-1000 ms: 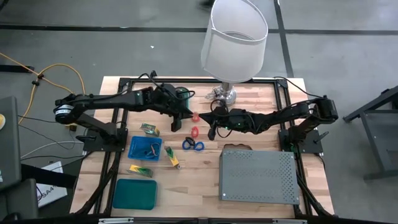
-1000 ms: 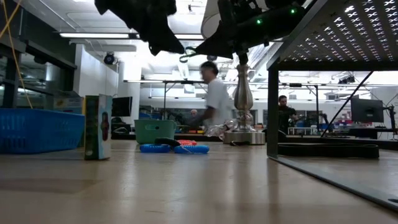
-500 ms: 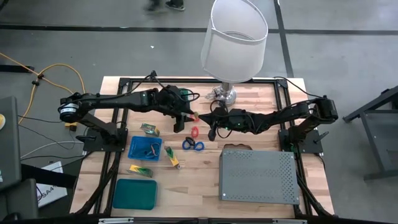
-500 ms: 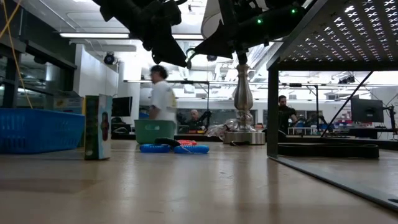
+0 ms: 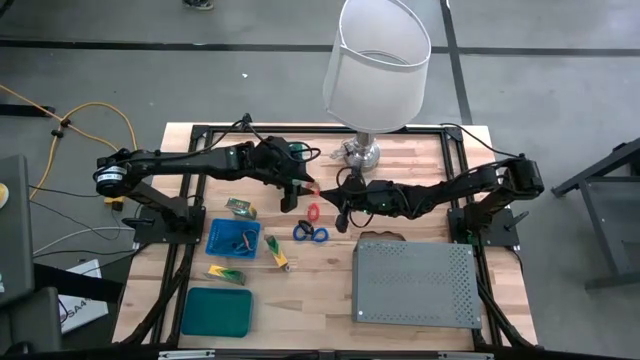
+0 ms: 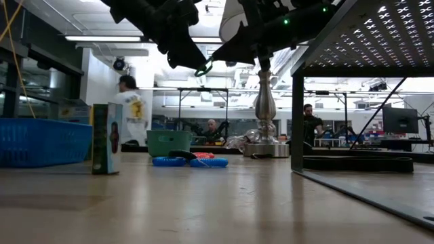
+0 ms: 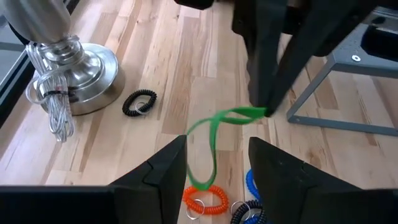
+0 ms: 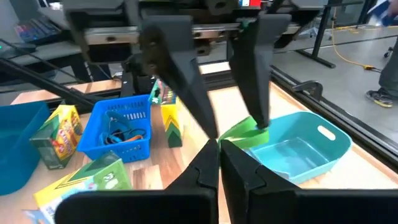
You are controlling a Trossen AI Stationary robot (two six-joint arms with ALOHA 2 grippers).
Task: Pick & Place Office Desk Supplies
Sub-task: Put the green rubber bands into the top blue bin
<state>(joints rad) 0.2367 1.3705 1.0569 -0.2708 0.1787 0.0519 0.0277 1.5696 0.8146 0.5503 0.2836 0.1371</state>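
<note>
High view: both dark arms reach inward and meet above the wooden worktop (image 5: 300,290), before the chrome lamp base (image 5: 362,153).

Left wrist view: left gripper (image 7: 216,163) jaws apart; a thin green rubber band (image 7: 211,143) hangs lengthwise downward from the right gripper.
Right wrist view: right gripper (image 8: 219,148) jaws clamped together on the band (image 8: 245,129).

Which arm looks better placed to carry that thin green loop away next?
Probably the right: the right hand is shut on the thin green loop, held off the table. The left hand is open around it, gripping nothing.
</note>
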